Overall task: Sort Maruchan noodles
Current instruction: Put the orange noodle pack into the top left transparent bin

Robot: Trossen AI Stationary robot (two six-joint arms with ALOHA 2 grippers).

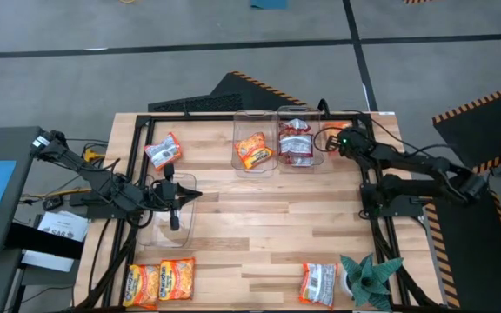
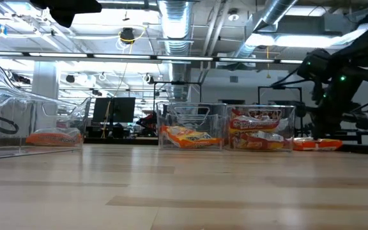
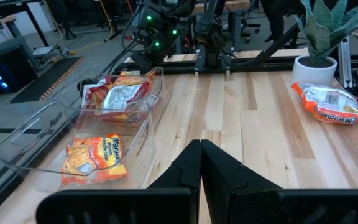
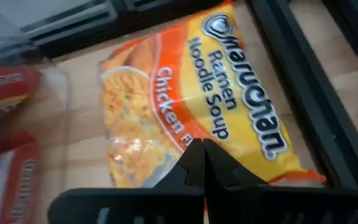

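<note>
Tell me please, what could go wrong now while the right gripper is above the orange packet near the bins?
1. The right gripper hangs with fingers shut over the orange chicken packet; descending like this would probably push it, not grasp it.
2. That packet lies against the dark table frame, so a finger may strike the rail.
3. The clear bin holding red packets stands close beside it; the arm could bump it.

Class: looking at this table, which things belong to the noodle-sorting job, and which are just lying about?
Belonging to the job:
orange plastic noodle packets
white-silver, red-printed noodle packets
clear plastic bins
left claw
right claw

Just lying about:
teal spiky plant in white pot
</note>
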